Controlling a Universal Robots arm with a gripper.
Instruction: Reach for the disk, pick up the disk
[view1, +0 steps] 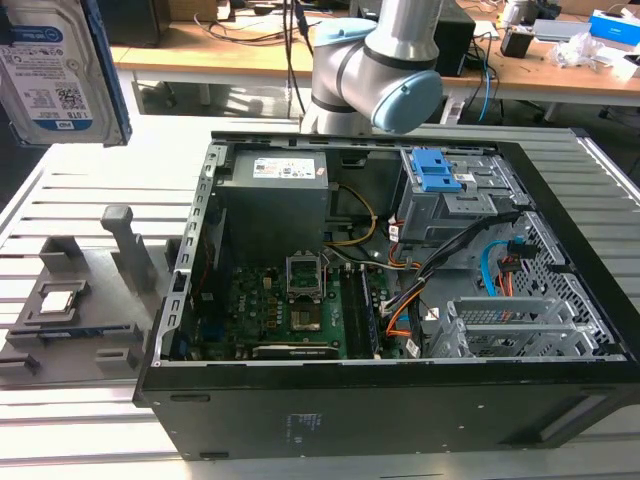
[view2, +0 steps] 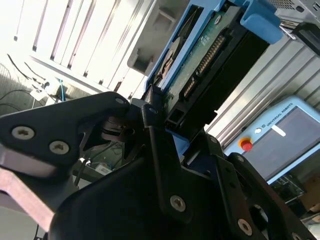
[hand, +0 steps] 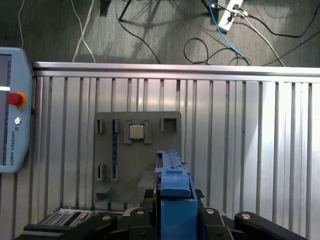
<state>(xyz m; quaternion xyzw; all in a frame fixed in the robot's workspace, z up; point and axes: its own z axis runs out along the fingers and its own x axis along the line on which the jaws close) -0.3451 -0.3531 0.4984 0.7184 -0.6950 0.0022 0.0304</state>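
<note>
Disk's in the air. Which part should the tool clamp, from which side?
Clamp the disk on its two broad faces near a short end, coming in edge-on. In the second wrist view the tool holds it that way: label side and circuit-board side are flat and parallel; the blue bracket edges are narrow.

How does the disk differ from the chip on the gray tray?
The disk is raised in the air, clamped in the gripper; the chip lies flat in a recess of the gray tray. The disk is a large rectangle; the chip is a small square. The disk carries a white and blue label and a blue bracket; the chip is plain silver. Both are flat.
</note>
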